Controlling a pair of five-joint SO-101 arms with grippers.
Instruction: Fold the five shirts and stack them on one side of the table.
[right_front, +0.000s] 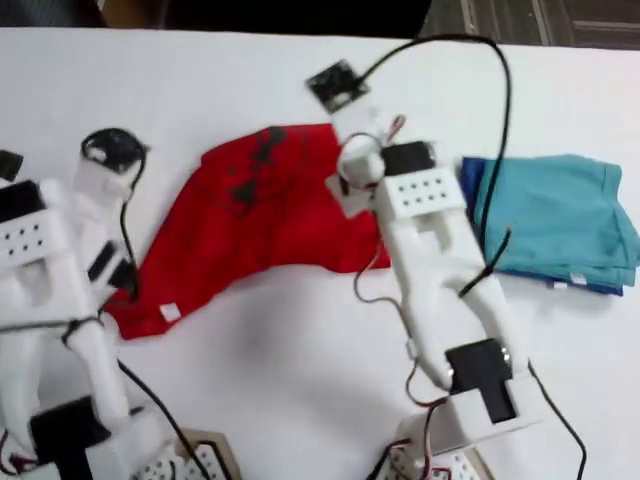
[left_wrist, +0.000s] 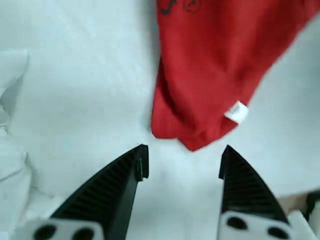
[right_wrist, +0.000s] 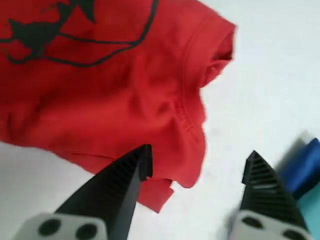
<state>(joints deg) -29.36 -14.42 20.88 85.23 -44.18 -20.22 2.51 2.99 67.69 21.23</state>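
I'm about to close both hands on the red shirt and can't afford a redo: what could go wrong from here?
The open right hand sits over the edge of the red shirt, with the blue shirt close by one finger; a sweep that way could disturb the folded stack.
The open left hand hovers at a bunched corner by the white tag; it may pinch uneven layers.
The black cable drapes over the teal shirt and could drag it.

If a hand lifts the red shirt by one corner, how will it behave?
The red shirt lies wrinkled with curved edges, so it is probably floppy and would hang from the pinch. Its thin folds suggest it is light. Pushed, it would likely bunch up.
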